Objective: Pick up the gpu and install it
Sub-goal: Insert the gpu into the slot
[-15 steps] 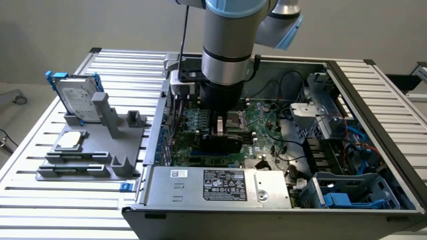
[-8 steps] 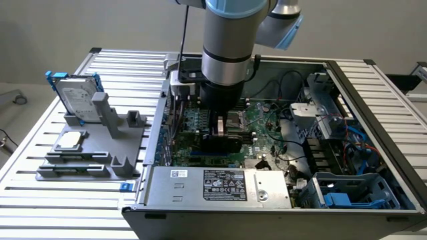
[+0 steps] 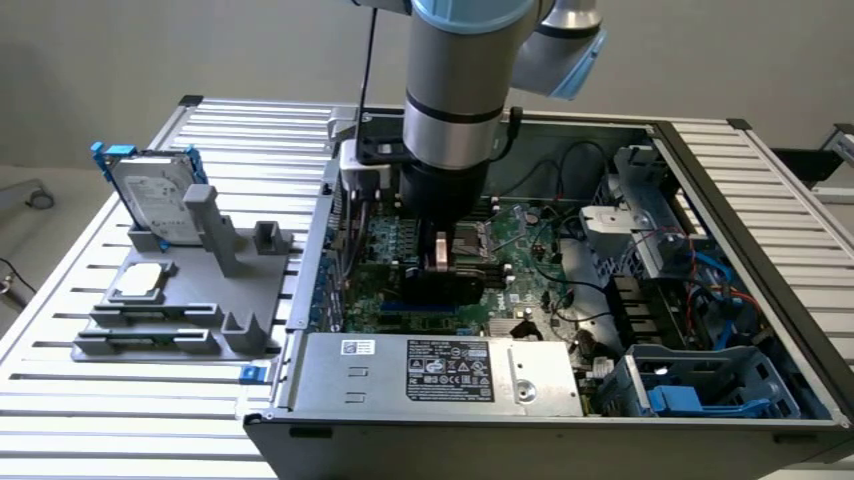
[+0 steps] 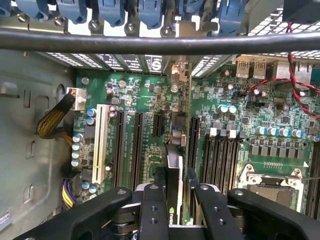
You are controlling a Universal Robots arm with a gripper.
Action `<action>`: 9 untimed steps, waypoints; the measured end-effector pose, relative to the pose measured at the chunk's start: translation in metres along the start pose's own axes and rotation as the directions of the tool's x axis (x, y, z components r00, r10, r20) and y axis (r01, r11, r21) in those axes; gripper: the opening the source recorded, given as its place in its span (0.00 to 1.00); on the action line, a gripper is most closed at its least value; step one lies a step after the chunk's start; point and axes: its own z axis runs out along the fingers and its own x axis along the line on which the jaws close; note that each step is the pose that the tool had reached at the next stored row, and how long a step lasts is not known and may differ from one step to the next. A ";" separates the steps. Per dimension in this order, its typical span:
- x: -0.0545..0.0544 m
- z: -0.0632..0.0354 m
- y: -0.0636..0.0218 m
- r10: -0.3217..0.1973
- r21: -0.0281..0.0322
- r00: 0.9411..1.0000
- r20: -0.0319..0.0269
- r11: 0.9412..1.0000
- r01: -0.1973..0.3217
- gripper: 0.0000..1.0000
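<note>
The claw point(image 3: 438, 262) is down inside the open grey computer case point(image 3: 747, 200), closed on the gpu point(image 3: 437, 290), a thin expansion card with a black cooler shroud. In the wrist view the two black fingers point(image 4: 152, 200) of the claw point(image 4: 175, 172) clamp the card point(image 4: 172, 159) from both faces, so it is seen edge-on. It stands upright over the green motherboard point(image 4: 140, 95), between two rows of long black slots and in line with the silver bracket opening point(image 4: 179, 70) at the case's rear wall. Whether its lower edge sits in a slot I cannot tell.

In the exterior view the case lies on a desk point(image 3: 240, 130) of silver aluminium slats, with a grey labelled power supply box point(image 3: 447, 370) along its near edge. On the exterior view's left, well apart from the case, a grey plastic rack point(image 3: 174, 335) rests on the desk. A silver hard drive with a blue frame point(image 3: 150, 190) stands upright at its far end, and a small flat silver-grey processor point(image 3: 140, 283) lies on it
</note>
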 end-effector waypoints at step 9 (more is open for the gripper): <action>0.005 0.0002 0.0005 -0.010 0.001 0.999 0.032 1.000 0.010 0.27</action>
